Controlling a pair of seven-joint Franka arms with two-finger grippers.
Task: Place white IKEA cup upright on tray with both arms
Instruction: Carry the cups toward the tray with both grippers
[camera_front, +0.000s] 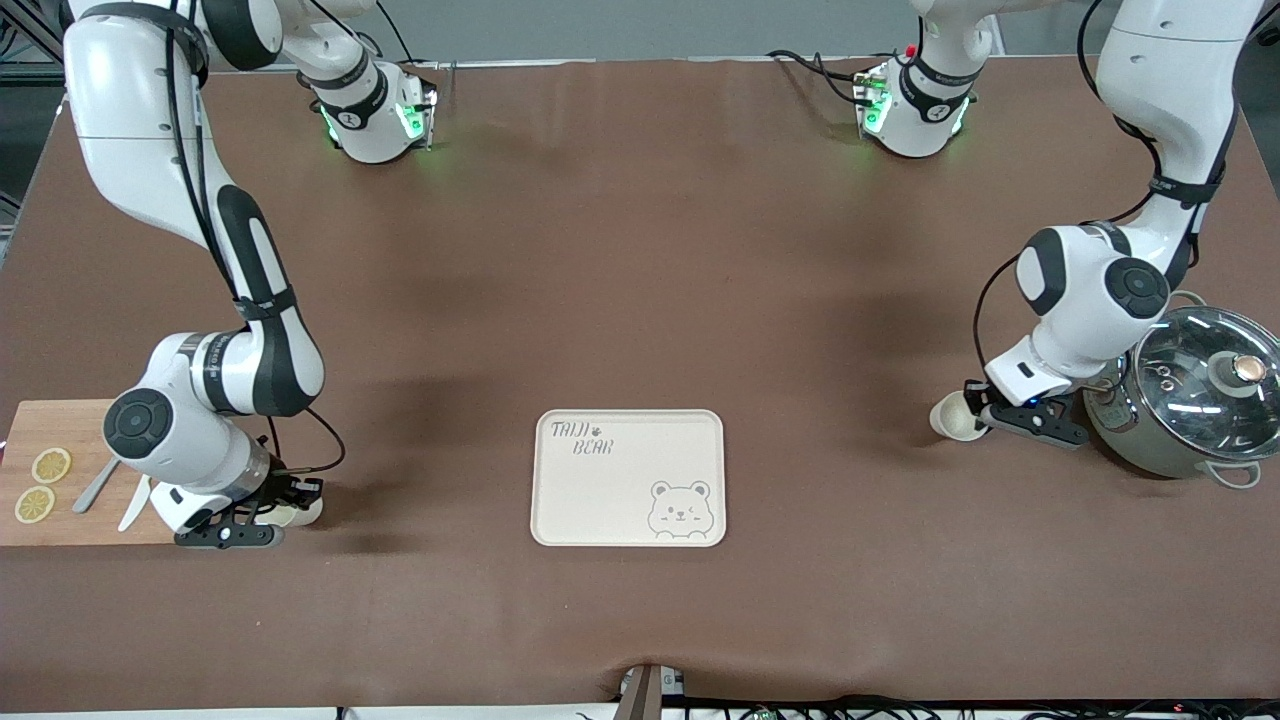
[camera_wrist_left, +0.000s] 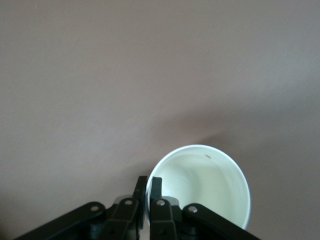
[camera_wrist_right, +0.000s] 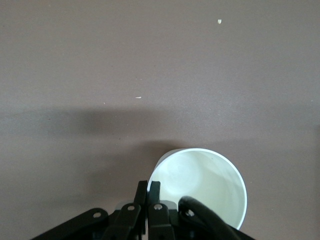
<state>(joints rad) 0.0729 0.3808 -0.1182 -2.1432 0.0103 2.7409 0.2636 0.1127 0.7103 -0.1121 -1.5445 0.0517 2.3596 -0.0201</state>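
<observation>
While each gripper pinches a white cup by its rim, the tray (camera_front: 628, 478) lies bare at the table's middle, close to the front camera.

Item one: left gripper (camera_front: 985, 415), low at the left arm's end of the table, fingers (camera_wrist_left: 148, 192) closed on the rim of a white cup (camera_front: 950, 417) that sits just beside a steel pot (camera_front: 1180, 400) with a glass lid (camera_front: 1210, 375).
Item two: right gripper (camera_front: 285, 510), low at the right arm's end, fingers (camera_wrist_right: 148, 192) clamped on the rim of a second white cup (camera_front: 305, 512), beside a wooden cutting board (camera_front: 60, 420) carrying two lemon slices (camera_front: 42, 483) and cutlery (camera_front: 110, 488).
Both cups are well apart from the tray, one toward each end.
Surface: brown table cover (camera_front: 640, 250).
</observation>
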